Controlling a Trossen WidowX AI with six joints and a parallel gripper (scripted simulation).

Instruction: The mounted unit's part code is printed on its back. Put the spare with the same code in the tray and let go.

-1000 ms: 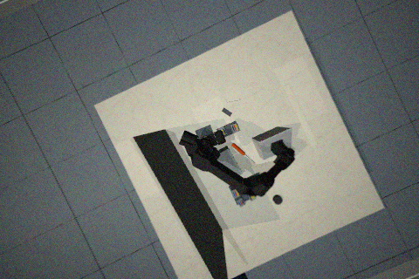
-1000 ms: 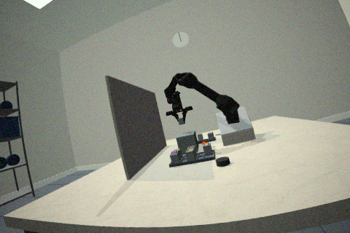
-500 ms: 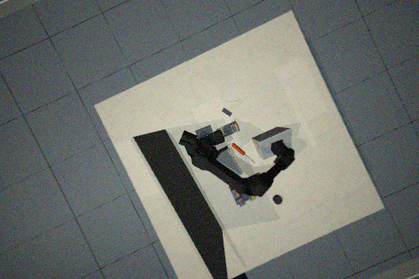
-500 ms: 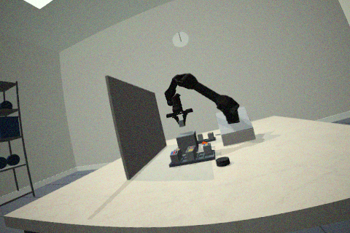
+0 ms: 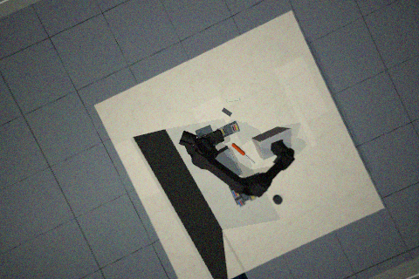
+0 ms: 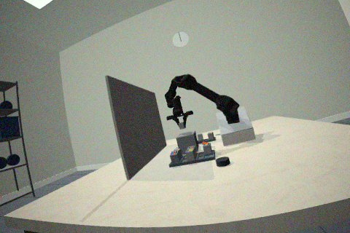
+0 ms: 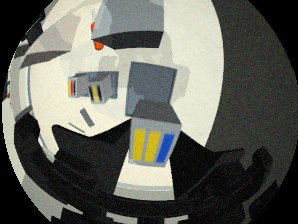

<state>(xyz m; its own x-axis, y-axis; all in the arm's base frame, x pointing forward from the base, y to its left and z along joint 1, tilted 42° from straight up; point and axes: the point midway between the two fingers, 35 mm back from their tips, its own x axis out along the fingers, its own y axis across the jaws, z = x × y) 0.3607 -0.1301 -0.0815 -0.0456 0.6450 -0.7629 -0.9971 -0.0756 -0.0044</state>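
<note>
My gripper (image 6: 182, 123) (image 7: 152, 124) is shut on a grey spare, a block whose face shows two yellow stripes and one blue in the wrist view. It is held in the air. The flat slate-grey tray (image 5: 203, 131) (image 7: 145, 82) shows just beyond the spare in the wrist view, with nothing seen on it. Two striped units, a left one (image 7: 74, 87) and a right one (image 7: 98, 91), stand on a small base beside the tray. Other striped units (image 6: 176, 155) stand on a dark rack (image 6: 193, 161). Which unit is the mounted one, and its code, I cannot tell.
A large grey block (image 6: 187, 140) (image 7: 132, 17) stands near the tray. A tall dark panel (image 5: 175, 183) (image 6: 136, 127) stands on one side. An orange screwdriver (image 5: 238, 149) (image 7: 98, 45), a black puck (image 5: 278, 200) (image 6: 222, 161) and a small dark piece (image 5: 227, 112) (image 7: 87, 117) lie on the table.
</note>
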